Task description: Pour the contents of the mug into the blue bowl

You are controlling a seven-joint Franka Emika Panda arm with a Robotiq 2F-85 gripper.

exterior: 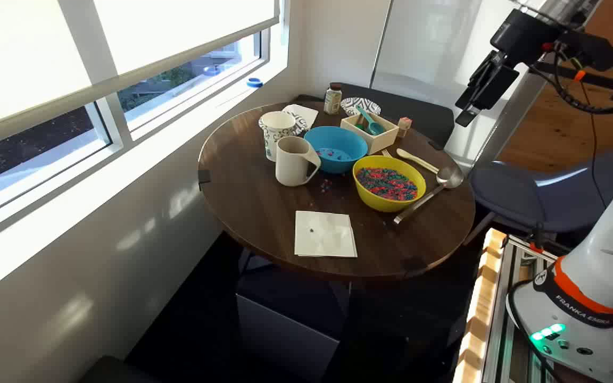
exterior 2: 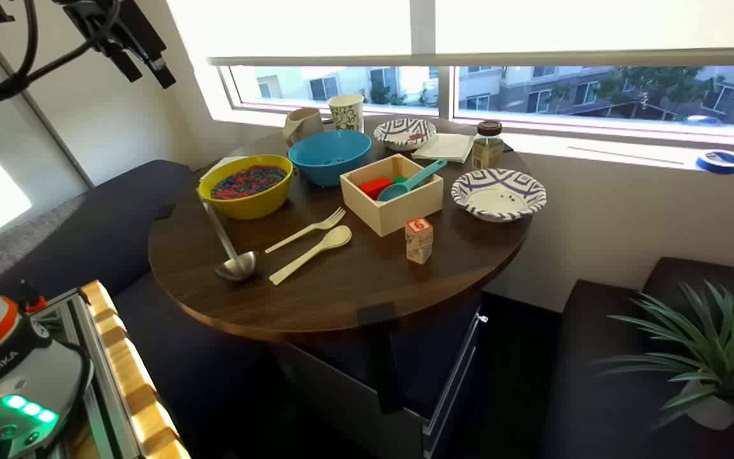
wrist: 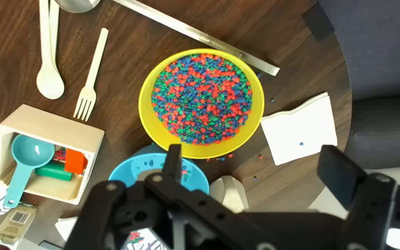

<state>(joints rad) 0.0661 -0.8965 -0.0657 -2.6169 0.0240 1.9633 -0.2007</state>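
Note:
The beige mug [exterior: 291, 166] stands upright on the round table, with its handle towards the yellow bowl's side. It also shows in an exterior view [exterior 2: 303, 125] behind the blue bowl, and partly in the wrist view [wrist: 233, 194]. Its contents cannot be seen. The blue bowl [exterior: 338, 134] stands beside the mug with a few coloured bits inside. It shows in an exterior view [exterior 2: 330, 164] and, partly hidden by a finger, in the wrist view [wrist: 125, 171]. My gripper [exterior: 469, 109] is open and empty, high above the table and apart from everything, also in the wrist view [wrist: 252, 149].
The yellow bowl [exterior: 369, 198] with coloured bits stands close to the blue bowl. The patterned paper cup [exterior: 271, 139] is right by the mug. A wooden box [exterior 2: 383, 217], ladle [exterior 2: 237, 266], fork [exterior 2: 306, 231], spoon [exterior 2: 322, 245], die block [exterior 2: 419, 241] and napkins [exterior: 325, 235] lie around.

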